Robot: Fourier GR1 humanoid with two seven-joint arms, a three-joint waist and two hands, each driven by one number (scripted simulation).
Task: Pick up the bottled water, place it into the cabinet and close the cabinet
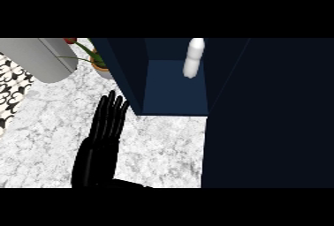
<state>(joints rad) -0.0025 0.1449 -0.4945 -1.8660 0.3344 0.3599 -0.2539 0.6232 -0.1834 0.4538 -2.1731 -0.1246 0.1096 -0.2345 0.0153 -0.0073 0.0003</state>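
Note:
A white water bottle [193,58] stands upright inside the dark blue cabinet [173,95], toward the back of its open compartment. The cabinet's dark door [267,114] fills the right side of the view and stands open. My left hand [101,137] rests at the lower left over the marble counter [157,150], fingers straight and pointing up toward the cabinet's left wall, holding nothing. No part of my right hand shows in the view.
A grey rounded appliance [46,57] sits at the upper left. A potted plant [94,57] with green leaves and a red flower stands beside the cabinet's left wall. A black and white patterned surface [9,88] lies at the left edge.

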